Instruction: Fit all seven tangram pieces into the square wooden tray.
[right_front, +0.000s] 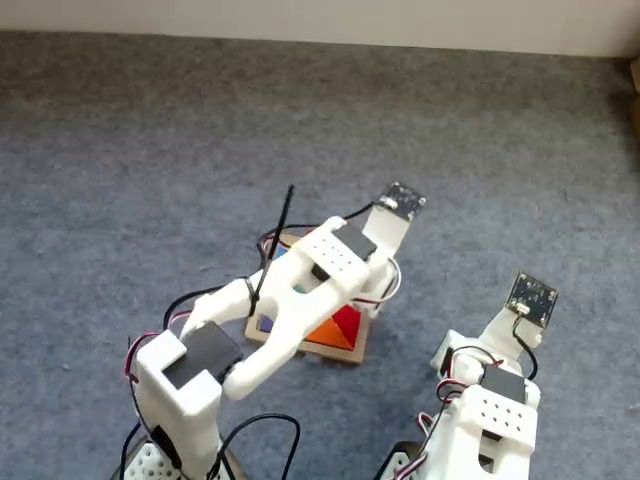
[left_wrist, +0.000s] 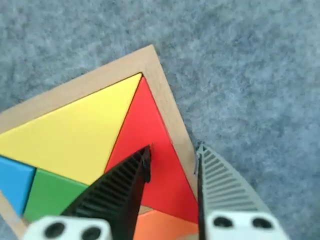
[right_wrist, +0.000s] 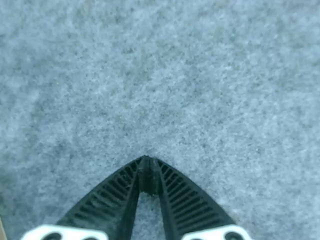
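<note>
Inside the square wooden tray (left_wrist: 165, 95), the red triangle (left_wrist: 150, 125) is lying flat against the yellow triangle (left_wrist: 75, 135), with the blue piece (left_wrist: 15, 182), green piece (left_wrist: 50, 195) and orange piece (left_wrist: 160, 225) sitting beside them. The tray itself is resting on the grey counter (right_front: 150, 130), beneath my left arm.

My left fingers (left_wrist: 131, 175) are hanging parted and gripping nothing. The black one is hovering over the red triangle and the pale one just outside the rim. I am judging that closing here would pinch rim and triangle together, tipping the tray and popping seated pieces loose. Dragging the black tip sideways could also lever the red triangle out.

My right fingers (right_wrist: 145, 172) are pressed together, holding nothing, over bare counter well apart from the tray.
</note>
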